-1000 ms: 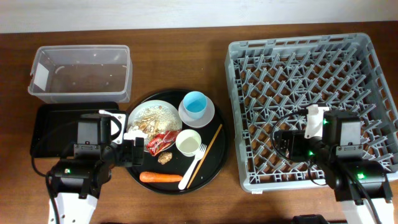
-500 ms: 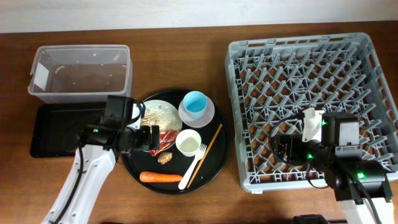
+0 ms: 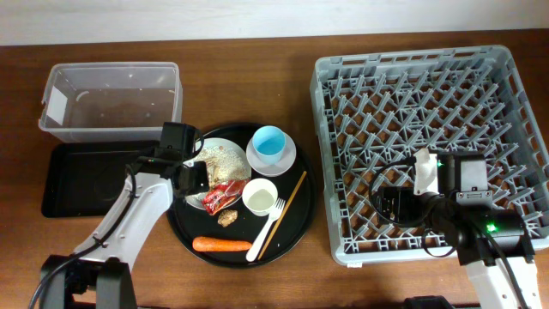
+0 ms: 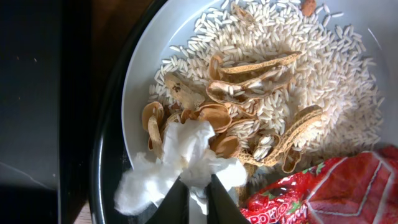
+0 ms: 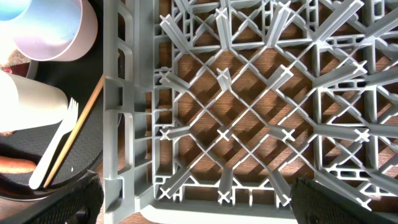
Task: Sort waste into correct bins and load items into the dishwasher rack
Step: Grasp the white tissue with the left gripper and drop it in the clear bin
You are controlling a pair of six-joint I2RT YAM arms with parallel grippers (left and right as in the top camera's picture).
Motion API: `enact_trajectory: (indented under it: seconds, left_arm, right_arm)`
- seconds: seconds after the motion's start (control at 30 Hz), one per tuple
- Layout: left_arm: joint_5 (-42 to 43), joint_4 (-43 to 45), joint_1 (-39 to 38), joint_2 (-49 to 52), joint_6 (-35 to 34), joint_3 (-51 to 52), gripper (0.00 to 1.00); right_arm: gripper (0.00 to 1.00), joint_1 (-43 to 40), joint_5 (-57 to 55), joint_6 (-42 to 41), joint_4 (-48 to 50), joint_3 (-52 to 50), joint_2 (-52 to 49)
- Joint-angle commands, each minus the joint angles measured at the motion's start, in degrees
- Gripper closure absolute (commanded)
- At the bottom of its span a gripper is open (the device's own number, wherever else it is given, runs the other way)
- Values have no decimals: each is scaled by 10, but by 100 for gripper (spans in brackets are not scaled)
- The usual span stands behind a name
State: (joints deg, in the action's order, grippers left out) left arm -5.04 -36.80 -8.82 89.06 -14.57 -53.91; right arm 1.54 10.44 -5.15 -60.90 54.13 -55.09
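Left gripper (image 4: 197,200) is down on the white plate (image 4: 140,87), jaws drawn nearly together with a fold of the crumpled white napkin (image 4: 177,165) pinched between them. Looks like a real hold, though only the tips show. The napkin sits at the plate's near-left edge, on top of the shell husks (image 4: 249,93) and touching the rice (image 4: 323,68). The red wrapper (image 4: 336,190) is just beside it (close enough to snag).

Step in hand: waste sorting, first piece, grasp made but not lifted.

Next move, my read: straight lift to shed husks and rice, then carry left. The clear tub (image 3: 111,103) and the black rectangular tray (image 3: 81,180) both sit just left of the round black tray (image 3: 296,232). Which bin takes paper I can't tell from here.

On the round tray there are also the carrot (image 3: 221,245), brown lump (image 3: 227,218), blue cup (image 3: 268,142) on its saucer (image 3: 290,159), white cup (image 3: 260,197), fork (image 3: 266,230) and chopsticks (image 3: 290,204).

Right gripper (image 5: 199,202) hangs over the near-left corner of the dishwasher rack (image 3: 429,86), jaws spread wide, holding nothing. The rack has no dishes in it.
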Motion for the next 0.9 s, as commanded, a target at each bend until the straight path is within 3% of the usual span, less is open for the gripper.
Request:
enact_trajectory:
  seconds: [0.0, 0.07, 0.17, 0.3, 0.4, 0.43, 0.47, 0.5, 0.6, 0.7, 0.87]
  left_arm:
    - [-25, 9, 4, 3, 0, -8, 100]
    - [-46, -13, 4, -19, 11, -65, 100]
    - [-141, -25, 6, -60, 12, -179, 100]
    - [-132, 141, 83, 2, 11, -187, 100]
    - [-87, 192, 99, 83, 11, -187, 100]
    - [-85, 204, 99, 104, 11, -187, 96]
    - [-80, 215, 99, 110, 12, -187, 62]
    - [-78, 216, 99, 106, 14, -192, 50]
    - [-50, 177, 94, 65, 57, -204, 47]
    - [-18, 59, 77, 28, 57, -204, 44]
    - [-38, 163, 79, 31, 57, -204, 43]
  right_arm:
    - [1, 3, -6, 2, 1, 13, 0]
    - [1, 3, -6, 2, 1, 13, 0]
    - [1, 3, -6, 2, 1, 13, 0]
    - [1, 3, -6, 2, 1, 13, 0]
    - [1, 3, -6, 2, 1, 13, 0]
    - [1, 3, -6, 2, 1, 13, 0]
    - [1, 3, -6, 2, 1, 13, 0]
    - [1, 3, -6, 2, 2, 13, 0]
    - [1, 3, -6, 2, 2, 13, 0]
    - [1, 3, -6, 2, 2, 13, 0]
    - [1, 3, -6, 2, 1, 13, 0]
